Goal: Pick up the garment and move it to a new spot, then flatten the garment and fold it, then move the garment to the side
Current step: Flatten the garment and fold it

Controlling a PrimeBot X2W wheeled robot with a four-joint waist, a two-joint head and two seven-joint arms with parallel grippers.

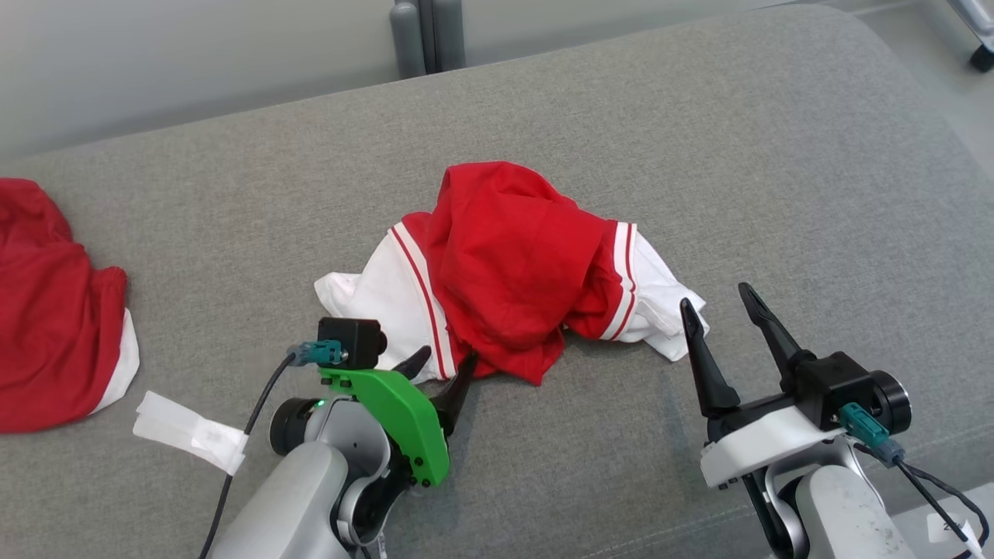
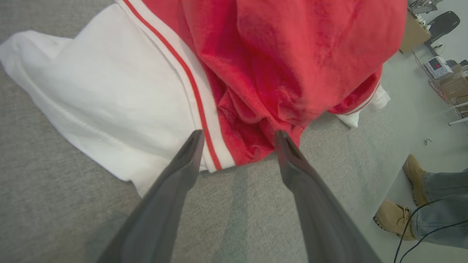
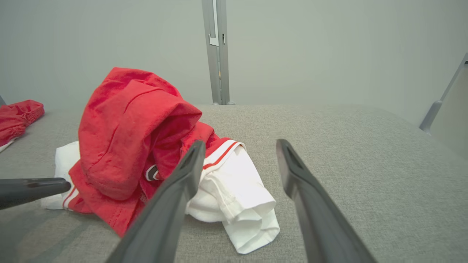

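In the head view, we see two arms reaching forward over the grey cushion [image 1: 699, 155]. The left gripper [image 1: 441, 366] tips down at the near edge of the red and white garment [image 1: 505, 256], bunched mid-cushion; its fingers stand spread. The right gripper [image 1: 720, 301], likewise spread and holding nothing, points up just right of it. A second red garment [image 1: 46, 310] lies far left, with one white tag [image 1: 190, 431] near it.

In the left wrist view, both fingertips meet the hem, and two tan shoes [image 2: 393, 219] stand on the floor.

In the right wrist view, we count one left finger beside the pile.
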